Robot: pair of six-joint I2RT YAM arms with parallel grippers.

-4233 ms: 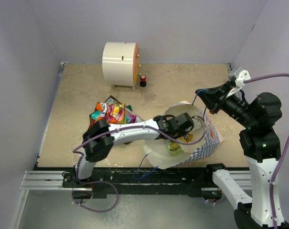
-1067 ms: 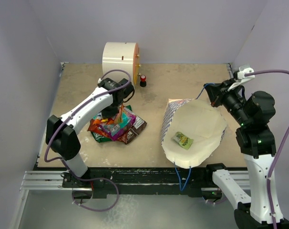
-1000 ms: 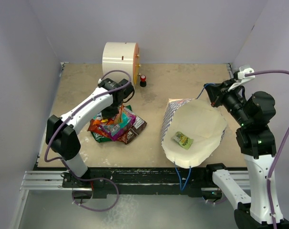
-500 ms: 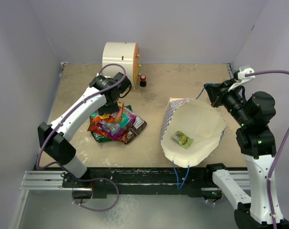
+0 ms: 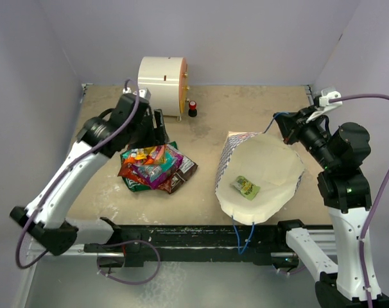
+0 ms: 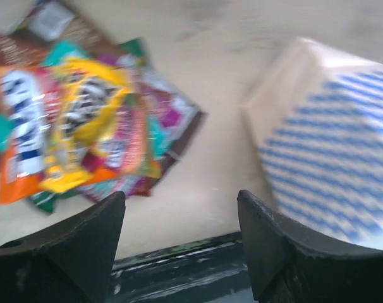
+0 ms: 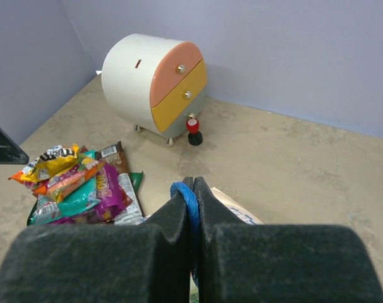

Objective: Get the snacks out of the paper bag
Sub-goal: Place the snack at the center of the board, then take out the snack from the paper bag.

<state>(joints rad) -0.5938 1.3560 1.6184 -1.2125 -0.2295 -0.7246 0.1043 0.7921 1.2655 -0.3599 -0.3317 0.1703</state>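
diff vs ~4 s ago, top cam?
The left tool left the paper bag, carried a yellow packet to the snack pile, let it go, and has now lifted back with its jaws open. The bag mouth has spread wider. Unchanged: the right tool shut on the blue cord handle; one green packet in the bag.

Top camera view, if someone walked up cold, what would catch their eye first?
Probably the bright pile of snacks on the table's left half, with the left gripper open and empty just behind it. Next, the paper bag on the right, tipped wide open toward the camera with one green packet inside; the right gripper is shut on its blue cord handle. A white drum stands at the back wall.
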